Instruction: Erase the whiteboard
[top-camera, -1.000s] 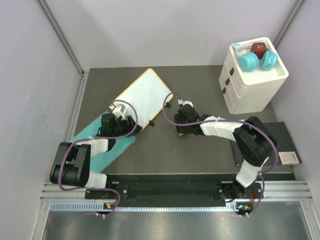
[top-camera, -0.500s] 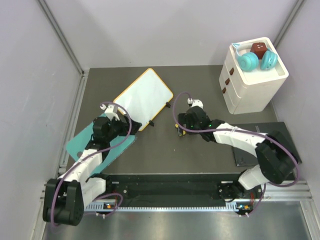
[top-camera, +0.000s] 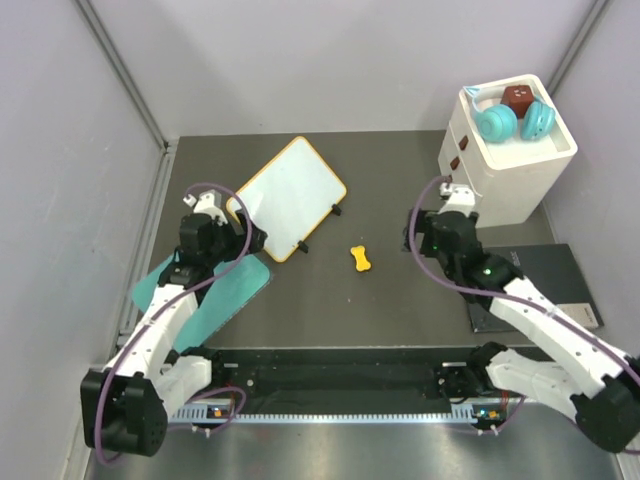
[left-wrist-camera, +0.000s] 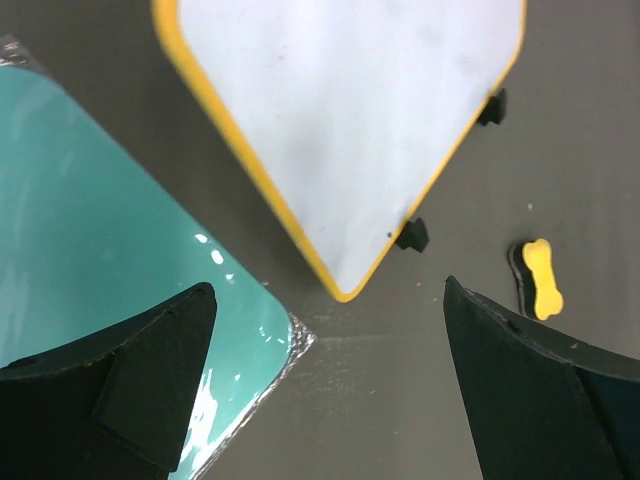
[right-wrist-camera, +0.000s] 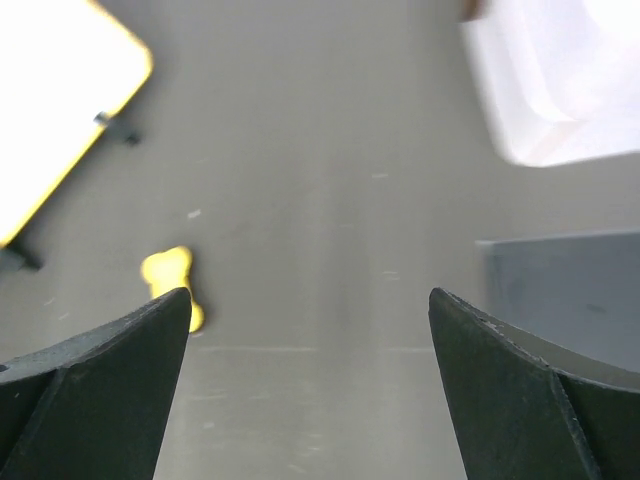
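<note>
Both arms stretch forward, left tool (top-camera: 210, 210) by the whiteboard (top-camera: 290, 195) at centre left, right tool (top-camera: 455, 197) at right, both wide and empty, above a grey counter (top-camera: 390, 290) between pale walls (top-camera: 330, 60).

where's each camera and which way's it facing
top external: above, behind the robot, looking down on the table; left arm and right arm show.
left wrist: on left arm, facing down at whiteboard and teal mat; open left gripper shows.
right wrist: on right arm, facing down at table; open right gripper shows.
shared: both wrists see whiteboard and yellow bone-shaped piece.
</note>
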